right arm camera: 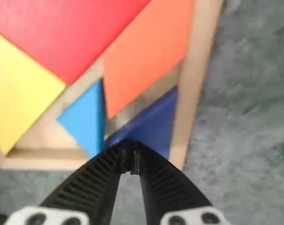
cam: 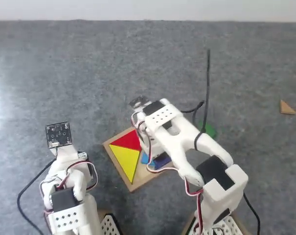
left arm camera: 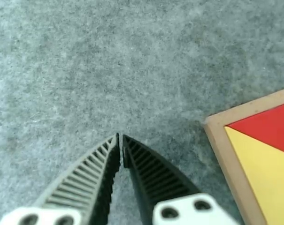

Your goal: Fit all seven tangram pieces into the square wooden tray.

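Observation:
The square wooden tray (cam: 119, 165) lies between the arms, holding a red triangle (cam: 128, 140) and a yellow triangle (cam: 128, 159). My right arm (cam: 187, 137) hangs over its right half. In the right wrist view, an orange piece (right arm camera: 146, 51), a light blue triangle (right arm camera: 85, 119) and a dark blue piece (right arm camera: 151, 124) lie inside the tray rim (right arm camera: 198, 70). The dark blue piece looks tilted, and my right gripper (right arm camera: 131, 157) is shut on its near edge. My left gripper (left arm camera: 120, 138) is shut and holds nothing, over bare table just left of the tray's corner (left arm camera: 221, 140).
A green piece (cam: 209, 130) lies on the grey table right of the tray, partly behind the right arm. A tan triangle (cam: 286, 107) sits far off at the right. A black cable (cam: 208, 83) rises behind the right arm. Open table stretches behind the tray.

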You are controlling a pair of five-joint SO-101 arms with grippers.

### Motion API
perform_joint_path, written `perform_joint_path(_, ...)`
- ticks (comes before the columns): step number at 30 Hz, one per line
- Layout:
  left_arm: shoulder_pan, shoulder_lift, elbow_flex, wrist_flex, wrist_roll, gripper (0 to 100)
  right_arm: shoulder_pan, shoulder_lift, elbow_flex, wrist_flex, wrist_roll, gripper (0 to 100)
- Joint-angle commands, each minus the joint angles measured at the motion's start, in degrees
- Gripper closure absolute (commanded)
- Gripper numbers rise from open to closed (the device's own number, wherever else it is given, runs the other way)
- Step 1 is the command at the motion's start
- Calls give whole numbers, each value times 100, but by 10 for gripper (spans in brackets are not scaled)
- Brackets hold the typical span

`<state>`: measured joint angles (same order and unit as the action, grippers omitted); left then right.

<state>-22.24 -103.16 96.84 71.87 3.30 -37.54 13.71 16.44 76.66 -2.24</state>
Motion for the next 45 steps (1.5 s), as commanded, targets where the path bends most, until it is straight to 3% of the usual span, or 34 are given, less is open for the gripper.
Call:
perform_joint_path(1, -18, -105, -40, 44, -26, 987, 312, -268, 0, -444, 62, 992)
perform_joint_path(10, -18, -105, -40, 44, -26, 987, 163, -330, 0, -866, 62, 992)
perform_joint_path(17, -18, -105, -40, 44, -26, 987, 189, -1508, -44, 462, 62, 992)
perform_joint_path(23, -18, -105, -40, 44, -26, 987, -409, -2176, 932, 31, 448, 992)
perform_joint_path(26, -18, -105, -40, 44, -26, 987, -716, -2141, 1204, -356, 264, 992)
perform_joint_path(45, -18, -105, -40, 44, -26, 987, -57, -1956, 1407, -998, 220, 992)
